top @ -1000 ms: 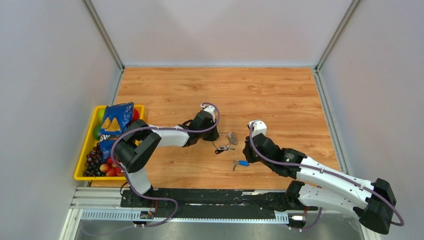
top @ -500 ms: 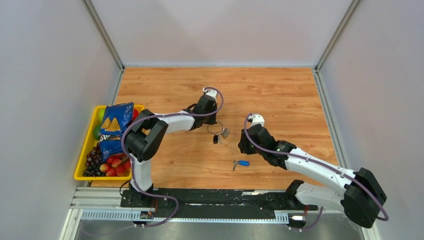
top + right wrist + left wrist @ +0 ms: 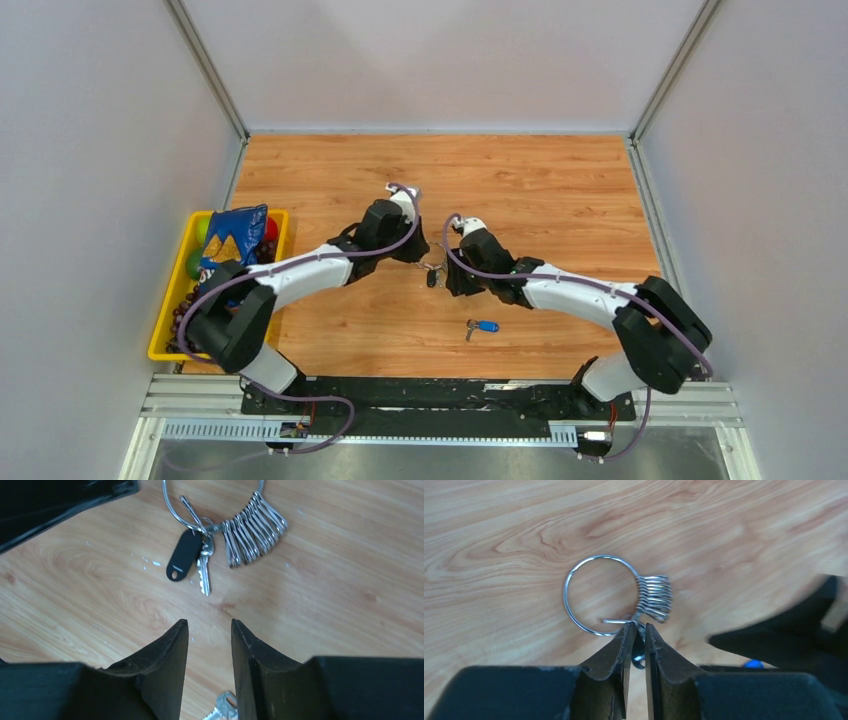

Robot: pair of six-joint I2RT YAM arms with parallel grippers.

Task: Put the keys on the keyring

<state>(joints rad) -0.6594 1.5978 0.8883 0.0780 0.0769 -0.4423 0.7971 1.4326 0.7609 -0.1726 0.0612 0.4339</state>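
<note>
The keyring (image 3: 599, 556), a thin silver wire ring, lies on the wood with a bunch of small silver wire clips on it. A black-headed key (image 3: 184, 555) and a silver key (image 3: 204, 575) hang from it too. My left gripper (image 3: 637, 627) is opening and empty above the ring; in the top view it is at the ring (image 3: 432, 266). My right gripper (image 3: 207, 625) is open and empty just short of the black key. The blue-headed key (image 3: 485, 326) lies loose nearer the front. Its silver part (image 3: 222, 711) shows between my right fingers, below them.
A yellow bin (image 3: 163, 322) with fruit and a blue chip bag (image 3: 232, 240) stands at the left edge. Grey walls close the table on three sides. Both arms meet near the table's middle.
My right arm has swung left and now faces the keyring. My left gripper has moved up and left, and the keyring has shifted with it. The blue key has not moved.
</note>
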